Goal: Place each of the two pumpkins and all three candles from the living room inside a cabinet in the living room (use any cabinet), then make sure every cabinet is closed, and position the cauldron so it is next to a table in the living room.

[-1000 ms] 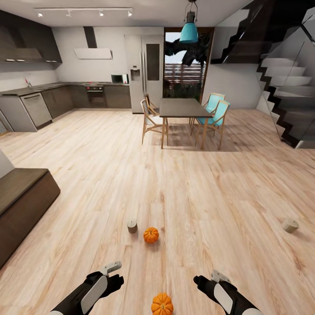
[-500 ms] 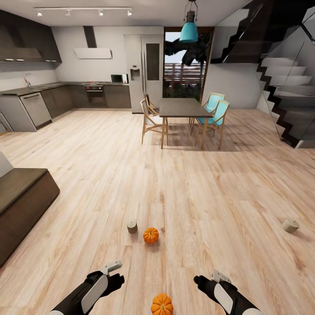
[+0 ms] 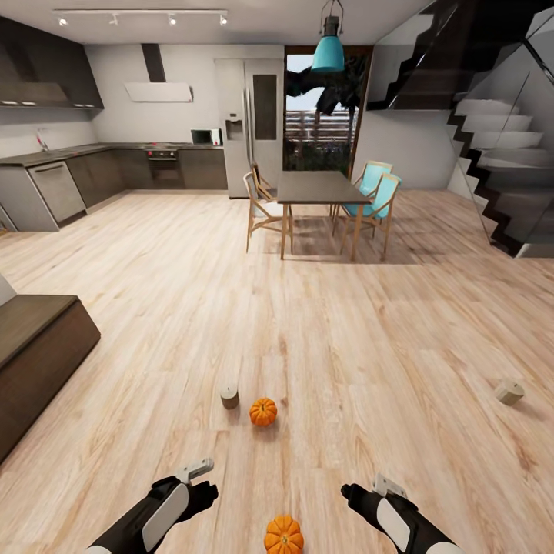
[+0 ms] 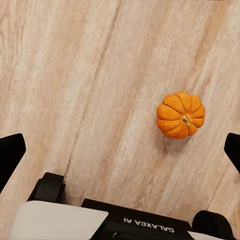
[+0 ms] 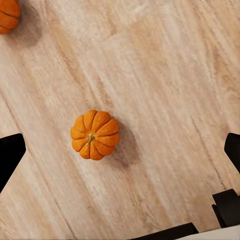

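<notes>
Two orange pumpkins lie on the wooden floor: one point(image 3: 284, 535) between my two arms near the picture's lower edge, the other point(image 3: 263, 412) a little farther ahead. A stubby candle point(image 3: 229, 397) stands just left of the farther pumpkin, and a second candle point(image 3: 509, 392) lies far to the right. My left gripper point(image 3: 198, 481) and right gripper point(image 3: 362, 492) hover above the floor, both open and empty. The left wrist view has a pumpkin point(image 4: 180, 115) below the spread fingers. In the right wrist view the near pumpkin point(image 5: 95, 134) and the edge of the other point(image 5: 7, 15) appear. The dark brown cabinet point(image 3: 38, 346) sits at the left. The cauldron, the coffee table and the third candle are out of view.
A dining table point(image 3: 315, 187) with wooden and turquoise chairs stands ahead in the middle distance. The kitchen counter point(image 3: 92, 150) runs along the back left. A staircase point(image 3: 500, 154) rises at the right. Bare wooden floor stretches between me and these.
The whole head picture has shifted slightly, so the camera moved. Pumpkins, candles and both grippers keep their places relative to one another.
</notes>
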`<state>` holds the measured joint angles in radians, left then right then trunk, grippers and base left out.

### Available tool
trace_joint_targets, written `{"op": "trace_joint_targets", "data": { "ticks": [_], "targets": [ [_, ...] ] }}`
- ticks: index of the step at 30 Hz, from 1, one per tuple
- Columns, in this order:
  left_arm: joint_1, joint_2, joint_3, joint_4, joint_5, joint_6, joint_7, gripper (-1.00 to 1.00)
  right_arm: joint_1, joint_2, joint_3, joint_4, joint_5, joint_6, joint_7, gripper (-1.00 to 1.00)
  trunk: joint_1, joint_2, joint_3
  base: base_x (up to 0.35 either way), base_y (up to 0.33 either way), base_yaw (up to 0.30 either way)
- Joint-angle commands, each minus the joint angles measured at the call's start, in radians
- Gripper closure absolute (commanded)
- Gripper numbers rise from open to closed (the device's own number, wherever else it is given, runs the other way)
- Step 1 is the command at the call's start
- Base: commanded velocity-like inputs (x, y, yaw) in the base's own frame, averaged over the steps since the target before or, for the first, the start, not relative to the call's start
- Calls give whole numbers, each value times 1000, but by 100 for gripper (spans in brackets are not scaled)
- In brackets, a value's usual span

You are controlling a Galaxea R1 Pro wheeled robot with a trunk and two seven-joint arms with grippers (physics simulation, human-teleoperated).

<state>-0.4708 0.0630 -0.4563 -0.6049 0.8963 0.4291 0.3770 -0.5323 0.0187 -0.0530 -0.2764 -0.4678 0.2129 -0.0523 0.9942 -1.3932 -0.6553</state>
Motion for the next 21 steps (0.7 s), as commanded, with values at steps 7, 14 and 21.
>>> {"op": "trace_joint_targets", "data": {
  "ticks": [7,14,21],
  "targets": [
    [-1,15,4,-1,12,0,2,-100,0,2,-5,-4,-3,5,-4,-100,23,-43,-20,0,0,0],
    [0,16,4,-1,12,0,-2,-100,0,3,-5,-4,-3,5,-4,-100,23,-43,-20,0,0,0],
    [0,23,5,2,13,0,-3,-100,0,3,-5,-4,-3,3,-3,-100,23,-43,-20,-54,116,0]
  ]
}}
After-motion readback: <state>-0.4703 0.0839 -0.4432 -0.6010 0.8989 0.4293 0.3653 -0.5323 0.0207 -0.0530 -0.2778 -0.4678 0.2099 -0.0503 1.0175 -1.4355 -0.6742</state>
